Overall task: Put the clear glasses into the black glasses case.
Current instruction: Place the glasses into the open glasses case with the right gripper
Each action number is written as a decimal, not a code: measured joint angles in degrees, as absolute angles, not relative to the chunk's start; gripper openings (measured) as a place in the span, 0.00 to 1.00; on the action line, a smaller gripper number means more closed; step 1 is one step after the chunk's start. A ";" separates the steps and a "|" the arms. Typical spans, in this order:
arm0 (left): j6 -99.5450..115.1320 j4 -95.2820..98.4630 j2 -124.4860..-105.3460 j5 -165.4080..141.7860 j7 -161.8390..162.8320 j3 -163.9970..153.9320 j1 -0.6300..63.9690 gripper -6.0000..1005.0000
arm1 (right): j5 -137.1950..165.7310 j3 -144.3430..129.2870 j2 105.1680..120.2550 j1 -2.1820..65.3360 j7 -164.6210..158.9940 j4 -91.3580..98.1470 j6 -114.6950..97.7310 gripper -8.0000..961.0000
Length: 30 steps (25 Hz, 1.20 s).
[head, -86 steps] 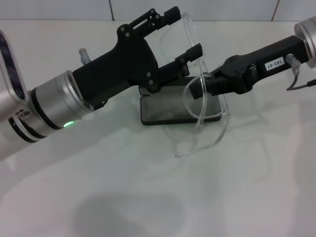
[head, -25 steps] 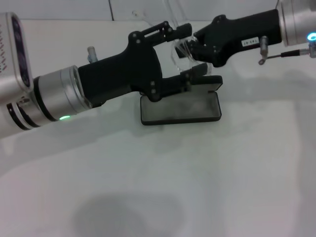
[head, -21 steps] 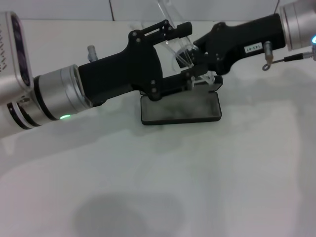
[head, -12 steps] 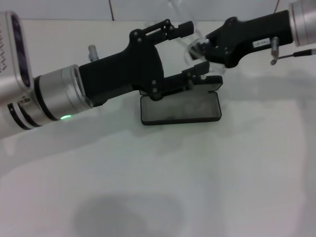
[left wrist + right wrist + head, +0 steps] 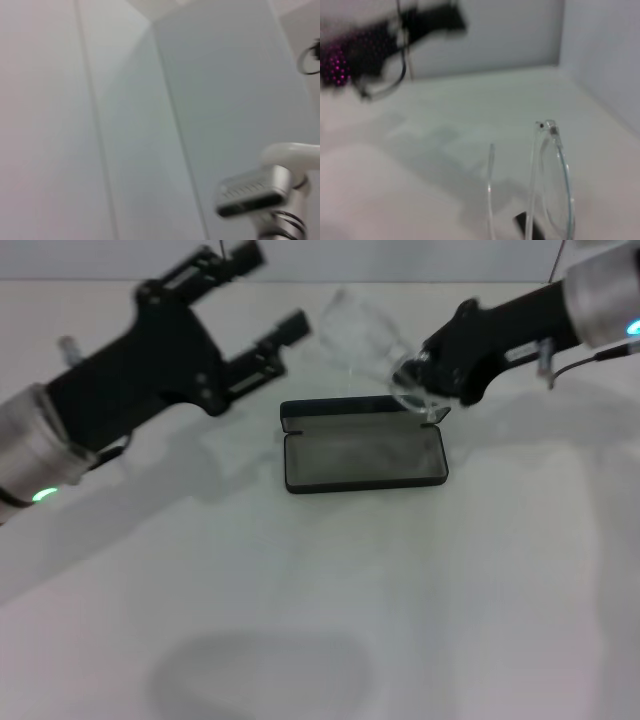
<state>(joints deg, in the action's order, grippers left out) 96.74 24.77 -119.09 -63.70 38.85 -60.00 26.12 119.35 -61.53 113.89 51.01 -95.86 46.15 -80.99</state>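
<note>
Head view: black glasses case point(image 5: 365, 455) lies open on the white counter point(image 5: 420, 600), lining up. Right gripper point(image 5: 422, 375) sits just above the case's far right corner, jaws clamped on the clear glasses point(image 5: 362, 332), which hang in the air over the case's far edge. Left gripper point(image 5: 262, 302) is up and away from the case, jaws spread, empty.

Left wrist view: wall and part of a robot arm, no case.

Right wrist view: glasses point(image 5: 551, 185) folded, above the case. Advice: level them lengthwise over the case, lower, then let go.
</note>
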 joint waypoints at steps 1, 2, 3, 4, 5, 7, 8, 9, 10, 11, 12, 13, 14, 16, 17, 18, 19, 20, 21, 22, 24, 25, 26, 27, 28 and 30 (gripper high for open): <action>96.97 24.77 -119.09 -63.69 38.85 -59.13 25.72 0.70 | 122.06 -62.69 114.74 51.63 -95.87 46.55 -80.51 0.03; 97.07 24.77 -119.09 -63.67 38.85 -58.34 25.42 0.70 | 123.95 -64.59 115.32 52.00 -96.09 47.15 -79.50 0.03; 97.20 24.77 -119.09 -63.65 38.84 -57.45 25.11 0.70 | 125.24 -66.08 115.71 52.23 -96.35 47.65 -78.68 0.03; 97.25 24.71 -119.09 -63.64 38.85 -56.93 24.98 0.70 | 126.19 -69.10 115.91 52.29 -97.54 48.38 -76.85 0.03; 97.25 24.63 -119.07 -63.64 38.85 -56.71 24.92 0.70 | 127.31 -77.07 115.96 52.29 -101.01 50.06 -71.88 0.03; 97.28 24.46 -118.93 -63.63 38.85 -56.41 24.77 0.70 | 128.21 -81.98 115.85 52.22 -103.31 50.94 -68.72 0.03; 97.26 24.44 -118.86 -63.63 38.84 -56.40 24.71 0.70 | 129.25 -85.67 115.81 52.17 -105.18 51.55 -66.22 0.03; 97.23 24.42 -118.82 -63.63 38.84 -56.40 24.71 0.70 | 130.98 -89.37 115.88 52.17 -106.88 52.16 -63.93 0.03; 97.09 24.40 -118.76 -63.63 38.84 -56.39 24.74 0.70 | 132.28 -91.36 115.96 52.18 -108.10 52.52 -62.61 0.03; 96.95 24.39 -118.75 -63.63 38.84 -56.38 24.86 0.70 | 133.60 -93.54 116.04 52.21 -109.32 52.91 -61.37 0.03; 96.89 24.39 -118.74 -63.63 38.85 -56.38 24.96 0.70 | 134.95 -96.02 116.08 52.28 -110.74 53.26 -60.20 0.03; 96.87 24.38 -118.70 -63.63 38.85 -56.37 25.03 0.70 | 135.67 -97.79 116.10 52.35 -111.81 53.42 -59.39 0.03; 96.86 24.37 -118.63 -63.63 38.87 -56.37 25.06 0.70 | 136.33 -99.13 116.12 52.38 -112.57 53.32 -58.84 0.03; 96.81 24.35 -118.52 -63.63 38.92 -56.36 25.07 0.70 | 136.78 -100.97 116.14 52.37 -113.46 53.29 -57.47 0.03; 96.70 24.35 -118.46 -63.62 38.94 -56.35 25.08 0.70 | 136.85 -101.58 116.14 52.29 -113.68 53.37 -56.85 0.03; 96.57 24.34 -118.42 -63.62 38.94 -56.34 25.09 0.70 | 136.98 -102.03 116.15 52.11 -113.80 53.55 -56.51 0.03; 96.42 24.34 -118.39 -63.62 38.94 -56.33 25.10 0.70 | 137.33 -102.60 116.16 51.82 -113.96 53.93 -56.21 0.03; 96.33 24.34 -118.39 -63.62 38.94 -56.34 25.12 0.70 | 137.33 -102.60 116.16 51.82 -113.96 53.93 -56.21 0.03; 96.27 24.34 -118.39 -63.62 38.94 -56.34 25.14 0.70 | 137.49 -102.89 116.17 51.73 -114.11 54.16 -56.13 0.03; 96.26 24.34 -118.39 -63.62 39.00 -56.34 25.17 0.70 | 137.53 -103.01 116.17 51.69 -114.21 54.32 -56.10 0.03; 96.24 24.34 -118.39 -63.62 39.12 -56.34 25.21 0.70 | 137.55 -103.10 116.18 51.61 -114.35 54.66 -56.06 0.03; 96.24 24.34 -118.39 -63.62 39.14 -56.34 25.22 0.70 | 137.57 -103.12 116.19 51.56 -114.35 54.77 -56.04 0.03; 96.24 24.34 -118.39 -63.62 39.15 -56.33 25.22 0.70 | 137.62 -103.14 116.19 51.50 -114.36 54.90 -56.03 0.03; 96.23 24.34 -118.39 -63.62 39.15 -56.34 25.22 0.70 | 137.70 -103.15 116.19 51.43 -114.36 55.03 -56.02 0.03; 96.23 24.34 -118.39 -63.62 39.16 -56.33 25.22 0.70 | 137.96 -103.16 116.19 51.13 -114.37 55.50 -56.00 0.03; 96.23 24.34 -118.45 -63.66 39.16 -56.33 25.21 0.70 | 138.98 -103.17 116.20 50.06 -114.38 57.08 -56.00 0.03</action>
<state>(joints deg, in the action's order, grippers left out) 96.23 24.34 -118.45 -63.66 39.16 -56.33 25.21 138.98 -103.17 116.20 50.06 -114.38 57.08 -56.00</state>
